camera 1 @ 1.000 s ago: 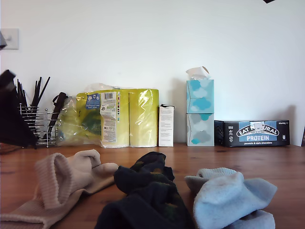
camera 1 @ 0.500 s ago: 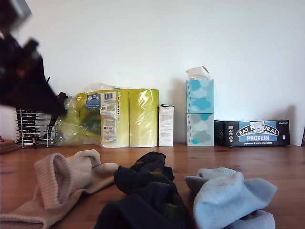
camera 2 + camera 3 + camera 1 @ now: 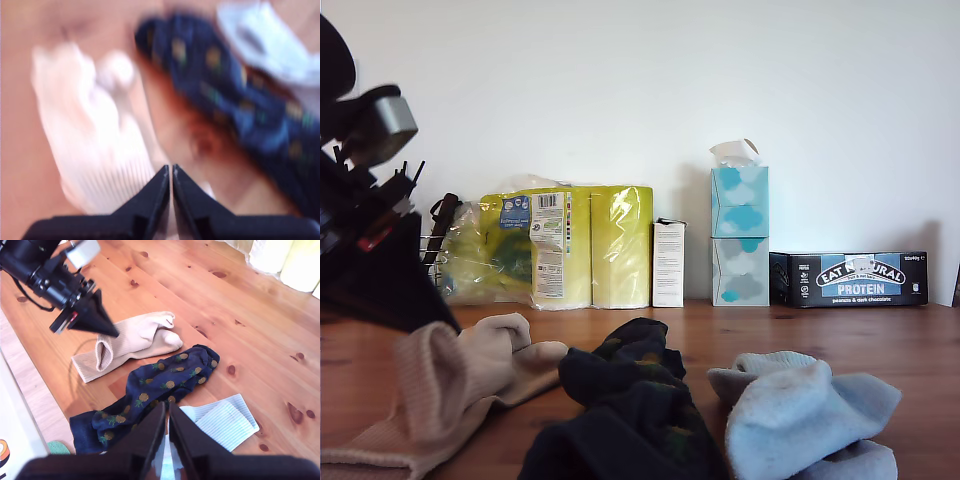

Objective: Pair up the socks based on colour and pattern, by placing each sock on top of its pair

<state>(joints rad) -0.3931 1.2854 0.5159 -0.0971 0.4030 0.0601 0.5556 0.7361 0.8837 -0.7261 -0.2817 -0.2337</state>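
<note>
Beige sock (blurred) beneath closed tool

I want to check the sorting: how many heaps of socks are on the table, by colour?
Beige heap: 1
Dark navy spotted heap: 1
Light blue heap: 1
Total: 3 heaps. I cannot tell how many socks are in each.

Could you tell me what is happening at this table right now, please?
Three sock piles lie on the wooden table: beige socks, dark patterned socks and light blue socks. My first gripper, jaws shut and empty, is above the beige socks at the exterior view's left. My second gripper, also shut and empty, hangs over the dark and light blue socks. Nothing is being gripped.
</note>
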